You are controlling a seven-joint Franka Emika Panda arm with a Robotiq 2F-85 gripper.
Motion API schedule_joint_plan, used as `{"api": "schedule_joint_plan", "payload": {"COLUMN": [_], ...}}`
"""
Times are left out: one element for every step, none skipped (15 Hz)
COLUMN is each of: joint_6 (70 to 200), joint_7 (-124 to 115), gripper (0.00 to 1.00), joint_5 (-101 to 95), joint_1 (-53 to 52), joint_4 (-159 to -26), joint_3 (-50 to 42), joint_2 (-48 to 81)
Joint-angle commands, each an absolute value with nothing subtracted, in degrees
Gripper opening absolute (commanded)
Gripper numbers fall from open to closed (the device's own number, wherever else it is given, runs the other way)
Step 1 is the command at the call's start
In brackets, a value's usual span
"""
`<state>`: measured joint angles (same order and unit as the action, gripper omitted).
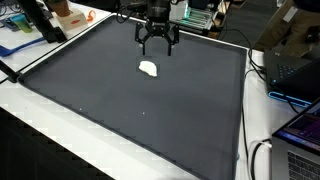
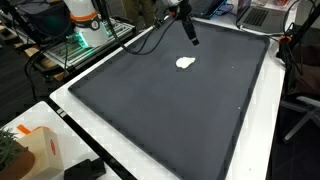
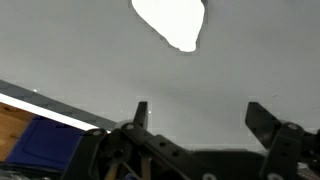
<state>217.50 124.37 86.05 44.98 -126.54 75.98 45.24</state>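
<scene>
A small white crumpled object [image 1: 149, 68] lies on the dark grey mat [image 1: 130, 110], in the far half. It also shows in an exterior view [image 2: 185, 63] and at the top of the wrist view [image 3: 172, 22]. My gripper [image 1: 158, 45] hangs above the mat just behind the white object, fingers spread wide and empty. It appears in an exterior view [image 2: 189, 36] too. In the wrist view the two fingertips [image 3: 200, 115] stand far apart with only bare mat between them.
The mat lies on a white table [image 1: 60, 150]. An orange and white box [image 2: 30, 150] sits at a table corner. Laptops and cables [image 1: 295, 100] lie along one side. Clutter and equipment [image 1: 60, 15] stand beyond the far edge.
</scene>
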Motion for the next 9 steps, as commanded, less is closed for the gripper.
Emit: {"api": "schedule_joint_plan", "payload": {"joint_6": [216.38, 215.83, 215.56, 215.6, 215.24, 215.03, 215.12, 215.25, 215.18], "joint_7": [122.9, 122.64, 123.27, 123.18, 122.8, 122.74, 122.76, 122.98, 123.28], "gripper": [1.0, 1.0, 1.0, 1.0, 1.0, 1.0, 1.0, 1.0, 1.0], "joint_5": [86.16, 86.93, 88.19, 88.62, 88.61, 88.89, 89.23, 89.8, 90.45], "joint_1": [44.03, 44.05, 44.33, 44.52, 44.83, 45.08, 45.18, 45.26, 45.57], "joint_4": [-126.71, -127.1, -127.36, -127.81, -128.08, -128.28, -128.42, -128.56, -128.84], "joint_3": [74.63, 74.66, 75.21, 75.49, 75.82, 76.13, 76.31, 76.45, 76.72], "joint_2": [43.32, 42.52, 42.85, 42.89, 42.98, 43.15, 43.31, 43.45, 43.55]}}
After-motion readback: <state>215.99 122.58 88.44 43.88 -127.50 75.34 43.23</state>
